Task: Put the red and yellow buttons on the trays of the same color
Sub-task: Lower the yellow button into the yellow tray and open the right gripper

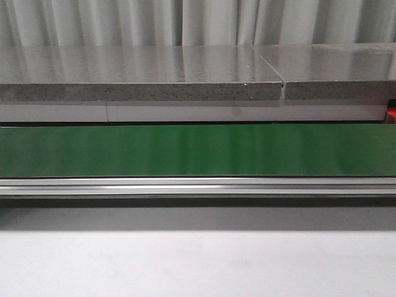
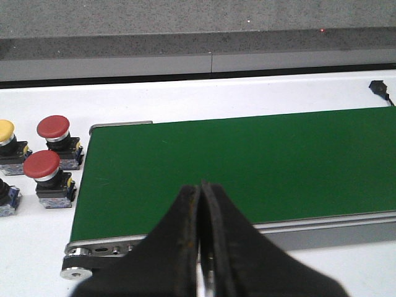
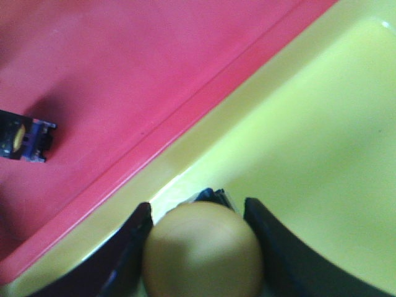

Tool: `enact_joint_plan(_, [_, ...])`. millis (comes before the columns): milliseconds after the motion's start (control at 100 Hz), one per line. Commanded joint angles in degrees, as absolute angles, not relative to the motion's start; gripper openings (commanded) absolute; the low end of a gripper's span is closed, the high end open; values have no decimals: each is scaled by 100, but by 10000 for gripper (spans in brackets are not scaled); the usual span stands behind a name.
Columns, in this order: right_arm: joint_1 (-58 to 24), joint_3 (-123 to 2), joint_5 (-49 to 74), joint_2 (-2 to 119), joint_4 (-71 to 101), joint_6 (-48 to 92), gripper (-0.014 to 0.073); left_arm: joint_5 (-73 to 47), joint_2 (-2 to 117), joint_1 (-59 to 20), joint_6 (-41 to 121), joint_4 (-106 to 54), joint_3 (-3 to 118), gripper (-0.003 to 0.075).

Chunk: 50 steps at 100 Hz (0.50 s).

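Observation:
My right gripper (image 3: 198, 210) is shut on a yellow button (image 3: 203, 250), its fingers on either side of the domed cap, over the yellow tray (image 3: 322, 124) close to the rim that meets the red tray (image 3: 124, 74). The base of another button (image 3: 25, 139) lies on the red tray. In the left wrist view, two red buttons (image 2: 52, 127) (image 2: 42, 164) and a yellow button (image 2: 5, 129) stand on the white table beside the belt's end. My left gripper (image 2: 201, 187) is shut and empty above the near edge of the belt. Neither gripper shows in the front view.
A green conveyor belt (image 2: 247, 167) with a metal frame and end roller (image 2: 77, 271) runs across the table, also seen as the green belt (image 1: 198, 150) in the front view. A dark part of one more button (image 2: 5, 197) sits at the frame edge. A black plug (image 2: 378, 90) lies beyond the belt.

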State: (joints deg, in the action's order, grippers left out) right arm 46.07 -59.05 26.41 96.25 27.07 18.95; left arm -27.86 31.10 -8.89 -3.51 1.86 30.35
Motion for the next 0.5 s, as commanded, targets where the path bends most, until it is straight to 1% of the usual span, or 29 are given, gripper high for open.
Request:
enact_joint_plan(0, [4610,-6020,2393,9520,2839,1899,90,-2339,3124,-944,-390,146,3204,-19])
enact_joint_plan(380, [4437,-6020,2447,9925,2869,1899,100,-2339,3124,-944,-390,146,3204,-19])
enact_joint_plan(440, [4437,-6020,2475,9925,2869,1904,139,-2339,3124,-944,-390,146,3204,-19])
enact_joint_plan(490, [4437,-6040,2500,9919,2869,1904,199,-2339,3124,-944,-390,146,3204,-19])
